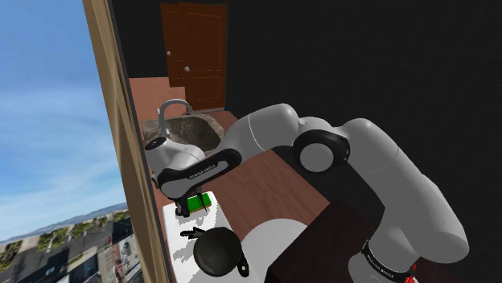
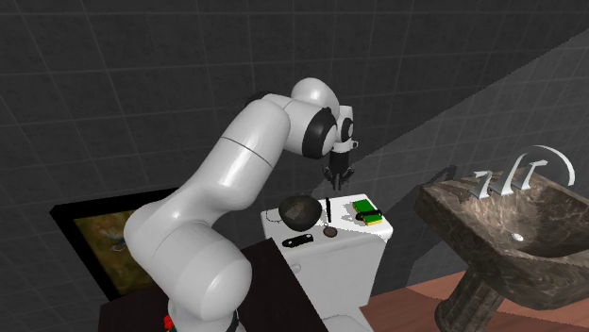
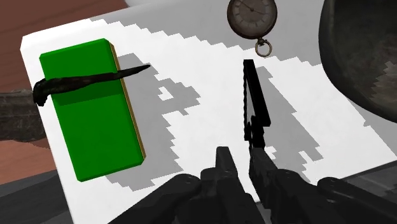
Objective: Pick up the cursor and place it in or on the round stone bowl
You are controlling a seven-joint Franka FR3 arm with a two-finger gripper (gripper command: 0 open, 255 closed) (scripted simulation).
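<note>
The cursor [image 3: 252, 95] is a thin black arrow outline lying flat on the white tank lid [image 3: 191, 153]. Its tail end lies just past my gripper [image 3: 240, 156], whose fingers stand close together with nothing between them. The round dark stone bowl [image 3: 362, 57] sits to the cursor's right in the wrist view. In the second exterior view my gripper [image 2: 337, 177] hangs above the lid, over the cursor [image 2: 327, 209], with the bowl [image 2: 298, 211] to that view's left. The shoulder view has the bowl [image 1: 217, 251] near the lid's close end.
A green book [image 3: 89, 121] with a dark twisted stick [image 3: 89, 81] across it lies beside the gripper. A pocket watch [image 3: 252, 19] rests past the cursor's tip. A stone sink [image 2: 510, 236] stands at the second exterior view's right. A window frame [image 1: 121, 161] borders the lid.
</note>
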